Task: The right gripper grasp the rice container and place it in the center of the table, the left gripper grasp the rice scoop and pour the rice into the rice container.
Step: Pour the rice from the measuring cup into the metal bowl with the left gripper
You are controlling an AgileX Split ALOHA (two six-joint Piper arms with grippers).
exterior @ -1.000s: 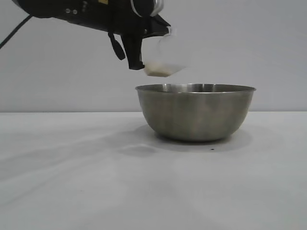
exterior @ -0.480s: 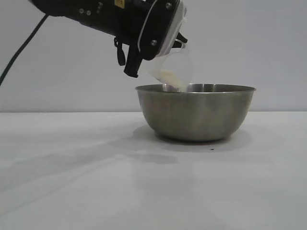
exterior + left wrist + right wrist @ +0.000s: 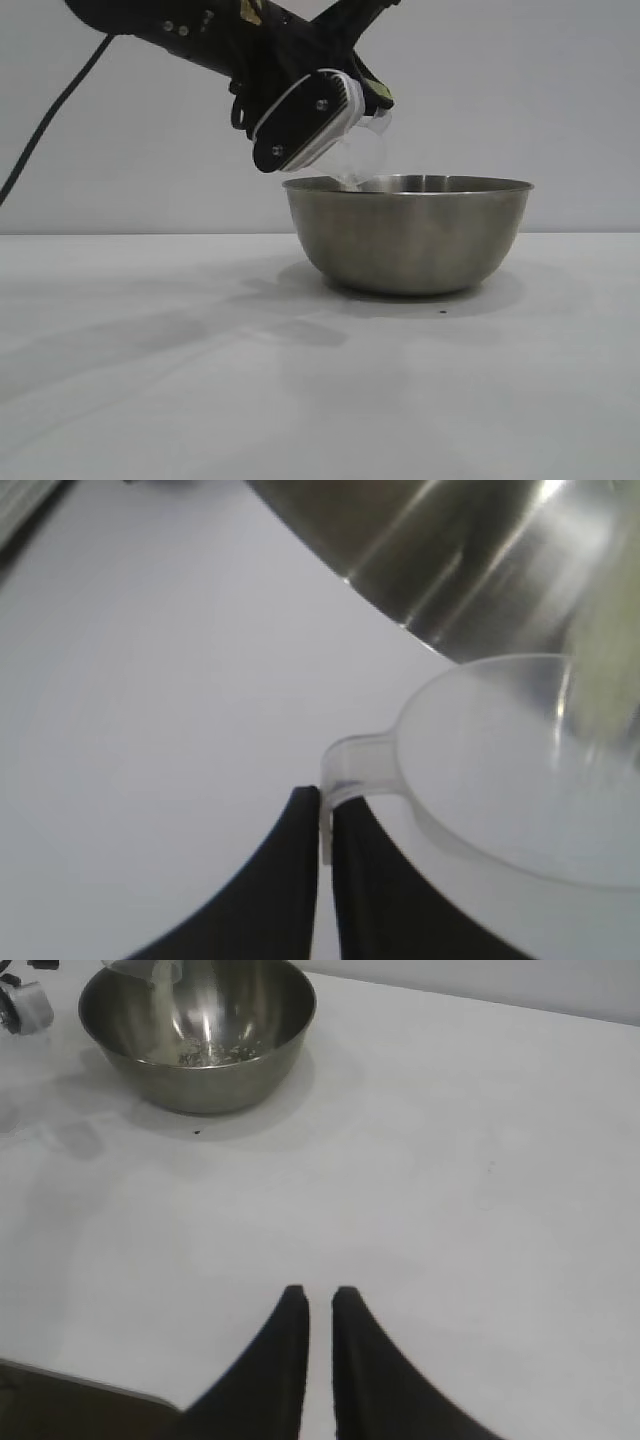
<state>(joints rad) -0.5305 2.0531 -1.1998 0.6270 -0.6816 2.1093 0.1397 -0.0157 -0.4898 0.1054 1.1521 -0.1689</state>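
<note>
The rice container (image 3: 405, 240), a big steel bowl, stands on the white table. My left arm (image 3: 200, 40) reaches over its left rim. The left gripper (image 3: 326, 805) is shut on the loop handle of the rice scoop (image 3: 500, 760), a translucent cup (image 3: 362, 155) tipped steeply, mouth down over the rim. Rice (image 3: 160, 1010) streams from it, and grains lie on the bowl's bottom (image 3: 205, 1055). The right gripper (image 3: 320, 1295) hovers low over bare table, well away from the bowl (image 3: 200, 1085), open by a narrow gap with nothing in it.
A small dark speck (image 3: 443, 311) lies on the table just in front of the bowl. The table's near edge (image 3: 80, 1385) shows beside the right gripper. White tabletop stretches wide on all sides of the bowl.
The left wrist has rolled and dipped toward the bowl, tipping the scoop from nearly level to steeply mouth-down. The rice has slid out of the cup's bottom into the bowl.
</note>
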